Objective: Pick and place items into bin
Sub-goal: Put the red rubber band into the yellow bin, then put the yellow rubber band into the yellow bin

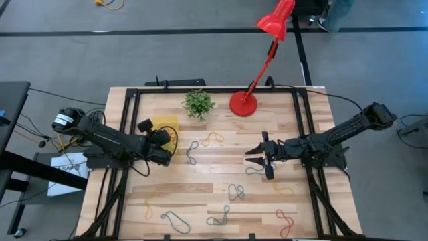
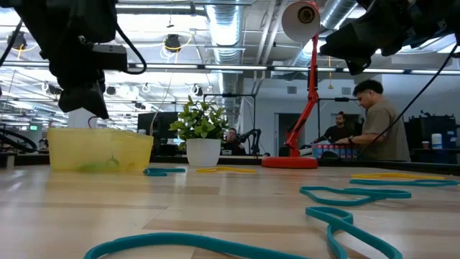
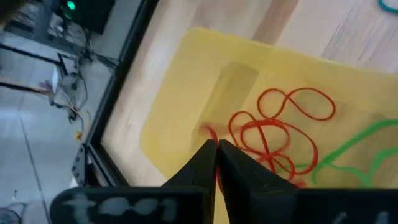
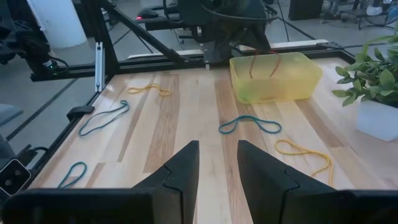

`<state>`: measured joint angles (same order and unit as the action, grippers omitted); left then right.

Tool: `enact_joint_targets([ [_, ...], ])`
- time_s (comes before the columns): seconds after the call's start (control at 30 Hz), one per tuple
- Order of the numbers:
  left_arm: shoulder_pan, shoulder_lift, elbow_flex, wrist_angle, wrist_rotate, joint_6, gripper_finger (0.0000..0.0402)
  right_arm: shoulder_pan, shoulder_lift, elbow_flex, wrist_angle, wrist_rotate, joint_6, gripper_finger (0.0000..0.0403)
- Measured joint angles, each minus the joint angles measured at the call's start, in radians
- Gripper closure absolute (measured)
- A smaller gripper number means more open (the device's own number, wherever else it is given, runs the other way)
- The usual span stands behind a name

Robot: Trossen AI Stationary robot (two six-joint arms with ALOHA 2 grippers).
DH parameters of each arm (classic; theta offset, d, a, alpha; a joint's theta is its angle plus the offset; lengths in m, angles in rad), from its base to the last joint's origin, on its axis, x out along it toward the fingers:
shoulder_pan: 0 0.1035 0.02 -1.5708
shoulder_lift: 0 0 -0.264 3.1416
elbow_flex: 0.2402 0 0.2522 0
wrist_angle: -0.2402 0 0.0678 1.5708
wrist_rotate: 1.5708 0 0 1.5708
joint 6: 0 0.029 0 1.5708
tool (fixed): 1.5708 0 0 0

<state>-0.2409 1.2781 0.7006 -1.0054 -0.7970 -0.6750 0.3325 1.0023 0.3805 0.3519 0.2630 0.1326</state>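
The yellow bin (image 1: 171, 123) (image 4: 275, 78) (image 2: 99, 150) stands on the table's left half. A red band (image 3: 273, 134) and a green band (image 3: 354, 152) lie in it. My left gripper (image 1: 164, 138) (image 3: 216, 149) hovers over the bin, shut on a red band. My right gripper (image 1: 256, 152) (image 4: 217, 155) is open above bare wood right of centre and touches nothing. More bands lie flat on the table: a teal one (image 4: 249, 123) and a yellow one (image 4: 305, 152) near the bin, with others (image 1: 235, 192) toward the near edge. My left gripper pinches a red band (image 4: 261, 62) between its two shut fingers (image 3: 202, 165), coming from above and pointing down into the bin. The band hangs slack below the fingers as a loop. Its lower part (image 3: 273, 134) lies coiled on the bin's floor.
A small potted plant (image 1: 198, 103) and the red lamp's base (image 1: 243, 104) stand at the far edge. A black frame (image 1: 127, 120) runs round the table. Teal bands (image 1: 175, 219) and a red one (image 1: 286, 222) lie near the near edge. People stand in the room behind (image 2: 374, 122).
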Motion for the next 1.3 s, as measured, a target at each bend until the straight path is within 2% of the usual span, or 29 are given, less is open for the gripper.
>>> enact_joint_targets([
  [0.13, 0.024, 0.0, 0.0, 0.029, 0.05, 0.032, 0.0369, 0.0, 0.0, 0.0, 0.0, 0.0, 0.0, 0.03],
  [0.43, 0.042, 0.0, 0.006, 0.112, 0.049, 0.044, 0.0317, 0.0, 0.0, 0.0, 0.0, 0.0, 0.0, 0.03],
  [0.67, 0.015, -0.002, 0.09, 0.202, 0.052, 0.118, 0.0313, -0.001, 0.0, 0.0, 0.0, 0.0, -0.001, 0.03],
  [0.83, -0.009, -0.003, 0.133, 0.378, 0.054, 0.25, 0.0313, -0.001, 0.0, 0.0, 0.0, 0.0, -0.001, 0.03],
  [0.97, -0.012, -0.003, 0.133, 0.5, 0.102, 0.341, 0.0313, -0.001, 0.0, 0.0, -0.003, 0.0, -0.001, 0.03],
  [1.3, -0.014, -0.003, 0.133, 0.525, 0.144, 0.338, 0.0313, -0.001, 0.0, 0.0, -0.005, 0.0, 0.052, 0.03],
])
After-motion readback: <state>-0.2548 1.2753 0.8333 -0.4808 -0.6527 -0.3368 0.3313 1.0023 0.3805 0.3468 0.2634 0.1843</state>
